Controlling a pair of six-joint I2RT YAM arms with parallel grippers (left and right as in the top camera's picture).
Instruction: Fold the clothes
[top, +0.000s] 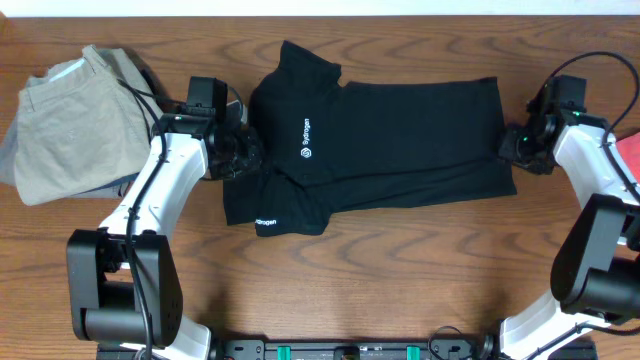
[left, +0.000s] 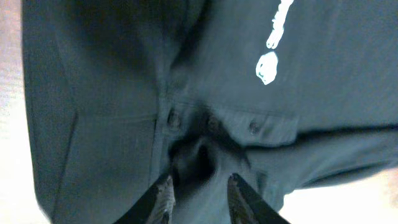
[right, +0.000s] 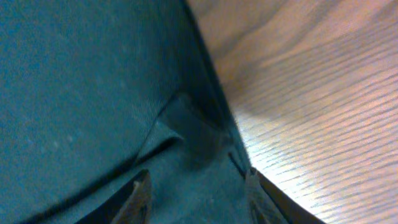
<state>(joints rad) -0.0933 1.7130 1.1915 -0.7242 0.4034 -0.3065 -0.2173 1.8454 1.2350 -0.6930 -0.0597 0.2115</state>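
Nearest the arm bases, a strip of bare wooden bench (top: 400, 260) runs along the near side of the black T-shirt (top: 400, 140). The shirt lies spread flat across the middle of the bench. Its neck end points toward the left arm and its bottom hem toward the right arm. One sleeve reaches toward the bases and carries a small white print (top: 266, 222). A second white logo (top: 306, 138) sits on the chest.

The left end effector (left: 200, 202) is at the shirt's collar edge. Its fingers are parted by a narrow gap, low over a pucker of dark fabric just below the button placket (left: 172, 118), and nothing is clamped between them. The right end effector (right: 196, 199) is at the opposite edge, by the hem. Its fingers stand wider apart over a small raised fold of cloth, with bare wood just beside the hem.

Beyond the collar side of the shirt, further out on the left, lie the folded khaki trousers (top: 70, 110). Past the hem side, at the right margin, a corner of red-pink cloth (top: 630, 160) shows.
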